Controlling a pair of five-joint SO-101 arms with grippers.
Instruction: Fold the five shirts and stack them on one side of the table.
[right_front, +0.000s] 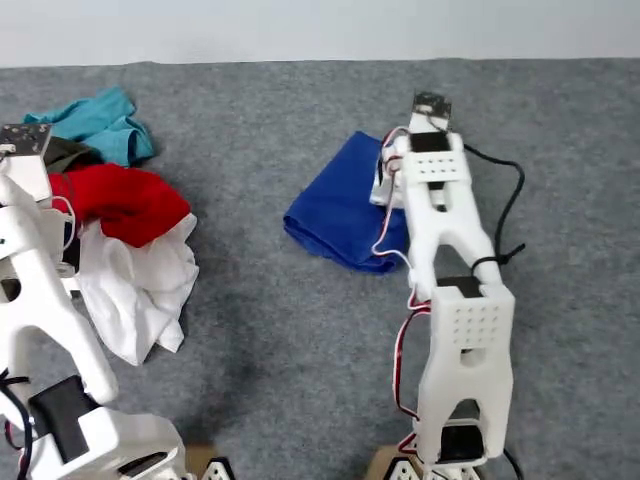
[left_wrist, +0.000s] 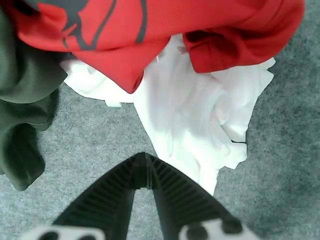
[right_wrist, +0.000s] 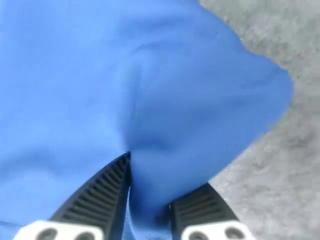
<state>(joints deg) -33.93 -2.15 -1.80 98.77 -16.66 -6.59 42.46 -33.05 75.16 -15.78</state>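
Note:
A blue shirt (right_front: 335, 210) lies folded at the middle of the table. My right gripper (right_wrist: 165, 172) is shut on a fold of this blue shirt (right_wrist: 150, 75), and cloth bulges up between its fingers. At the left edge lies a heap of a red shirt (right_front: 125, 200), a white shirt (right_front: 135, 285), a teal shirt (right_front: 105, 125) and a dark green shirt (right_front: 70, 153). My left gripper (left_wrist: 146, 156) hangs shut and holding nothing well above the grey cloth surface, beside the white shirt (left_wrist: 200, 120). The red shirt (left_wrist: 150, 30) overlaps the white one, and the dark green shirt (left_wrist: 22, 95) is off to one side.
The grey felt table cover (right_front: 270, 350) is bare between the heap and the blue shirt and along the front. The right arm (right_front: 455, 290) stretches from the front edge toward the middle. The left arm (right_front: 30, 270) stands against the heap at the left edge.

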